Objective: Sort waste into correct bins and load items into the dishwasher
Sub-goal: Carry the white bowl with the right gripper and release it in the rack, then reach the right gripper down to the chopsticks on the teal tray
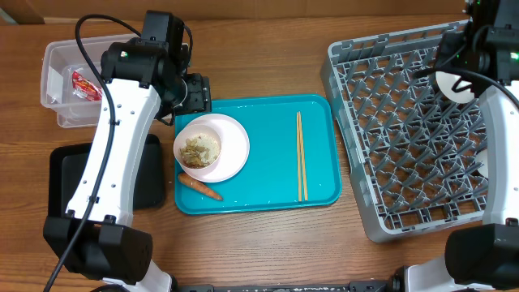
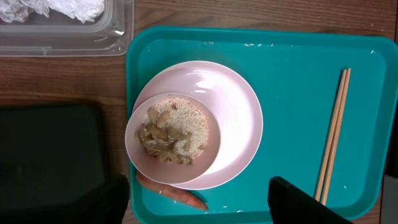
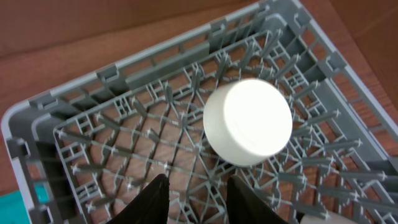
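L tool (image 2: 198,185) & R tool (image 3: 198,186) spread; cup (image 3: 249,121) in rack (image 3: 112,72), wrapper (image 1: 83,84) + tissue (image 2: 56,7) in tub (image 2: 62,43).

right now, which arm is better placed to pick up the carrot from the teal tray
Left. The left gripper is open above the teal tray's left end, close to the carrot; the right gripper sits over the dish rack on the far side.

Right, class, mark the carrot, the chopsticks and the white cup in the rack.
carrot (image 2: 174,193), left wrist view, middle of its orange body.
chopsticks (image 1: 301,156), overhead view, midway along the pair.
white cup (image 3: 249,121), right wrist view, centre of its round top face.
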Robot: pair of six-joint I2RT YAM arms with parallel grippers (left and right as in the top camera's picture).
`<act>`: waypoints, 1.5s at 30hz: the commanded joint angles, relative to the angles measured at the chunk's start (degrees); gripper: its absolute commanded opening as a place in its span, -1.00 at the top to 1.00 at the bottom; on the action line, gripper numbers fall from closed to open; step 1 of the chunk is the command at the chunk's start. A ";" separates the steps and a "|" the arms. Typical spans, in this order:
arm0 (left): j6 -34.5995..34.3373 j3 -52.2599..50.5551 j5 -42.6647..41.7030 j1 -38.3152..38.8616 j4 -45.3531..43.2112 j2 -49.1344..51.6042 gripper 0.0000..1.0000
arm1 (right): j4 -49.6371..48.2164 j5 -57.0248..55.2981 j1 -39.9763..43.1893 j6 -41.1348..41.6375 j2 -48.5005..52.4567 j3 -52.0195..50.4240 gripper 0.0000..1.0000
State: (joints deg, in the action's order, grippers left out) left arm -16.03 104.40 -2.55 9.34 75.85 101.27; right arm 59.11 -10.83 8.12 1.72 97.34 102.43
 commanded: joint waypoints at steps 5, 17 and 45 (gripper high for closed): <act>0.81 -0.15 0.61 0.02 0.02 0.31 -0.49 | 1.09 0.74 -0.02 0.26 0.46 0.37 0.17; 0.81 -0.15 0.61 0.02 0.00 0.31 -0.49 | 0.94 12.00 -0.02 -8.63 8.04 0.37 0.17; 0.81 -0.15 0.61 0.02 0.17 0.31 -0.49 | -4.00 -1.40 8.50 5.38 11.82 0.39 0.37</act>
State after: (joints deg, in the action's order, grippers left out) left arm -16.03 104.40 -2.52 9.34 76.07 101.27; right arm 55.40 -11.05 17.85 5.02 114.08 102.41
